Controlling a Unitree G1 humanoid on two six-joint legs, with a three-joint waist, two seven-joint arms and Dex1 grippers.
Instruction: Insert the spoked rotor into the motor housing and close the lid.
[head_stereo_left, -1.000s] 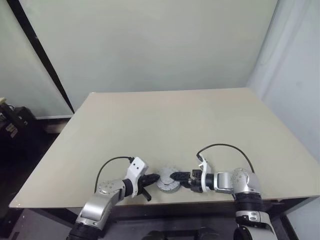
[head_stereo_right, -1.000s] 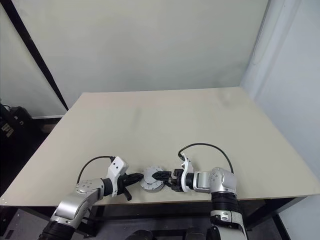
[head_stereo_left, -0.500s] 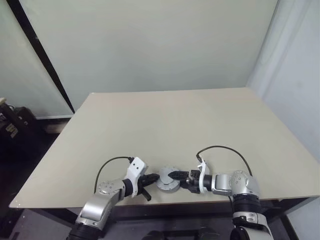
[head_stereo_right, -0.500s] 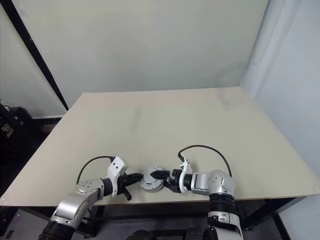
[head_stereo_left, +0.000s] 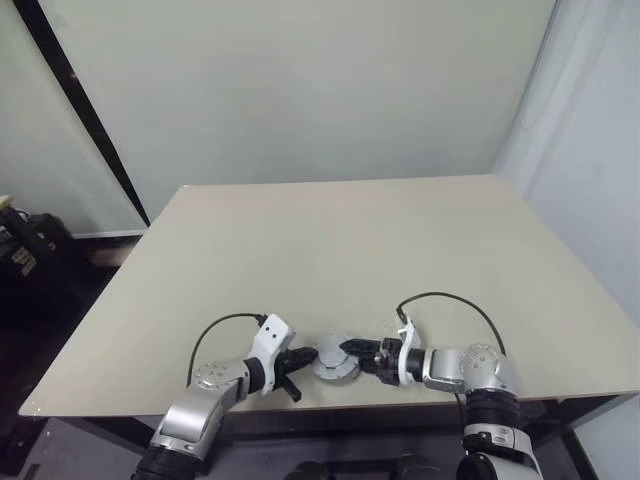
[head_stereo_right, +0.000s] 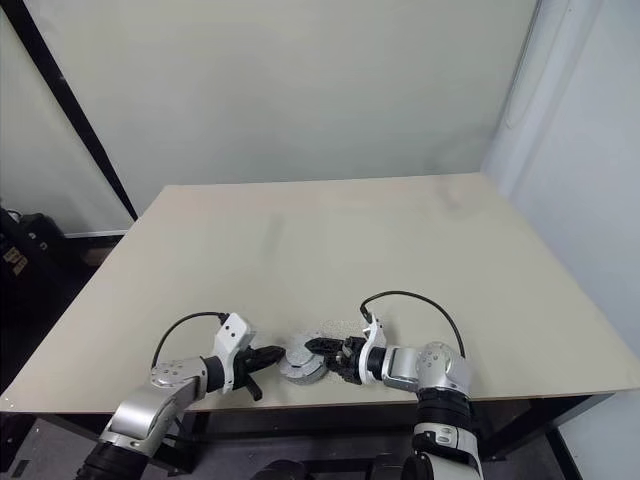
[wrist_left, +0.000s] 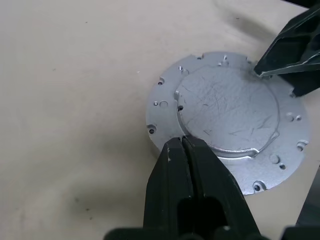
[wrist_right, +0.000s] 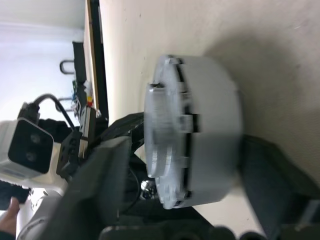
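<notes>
The lid (wrist_left: 227, 112) already sits on the motor housing (head_stereo_left: 334, 364), low and centre in the head view. The left gripper (wrist_left: 183, 145), fingers together, touches its edge. The right gripper (head_stereo_left: 350, 350) straddles it, apart (grip unclear). Press squarely so the lid seats flat. Whatever is inside stays hidden.

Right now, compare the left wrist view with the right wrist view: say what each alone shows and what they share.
Left wrist view alone: the lid's scratched grey top face, ringed by a flange with small holes, and the shut left gripper touching its rim.

Right wrist view alone: the motor housing side-on as a thick drum on the table, lid edge on, with the right gripper's fingers on either side.

Both: the closed grey assembly on the beige table.
</notes>
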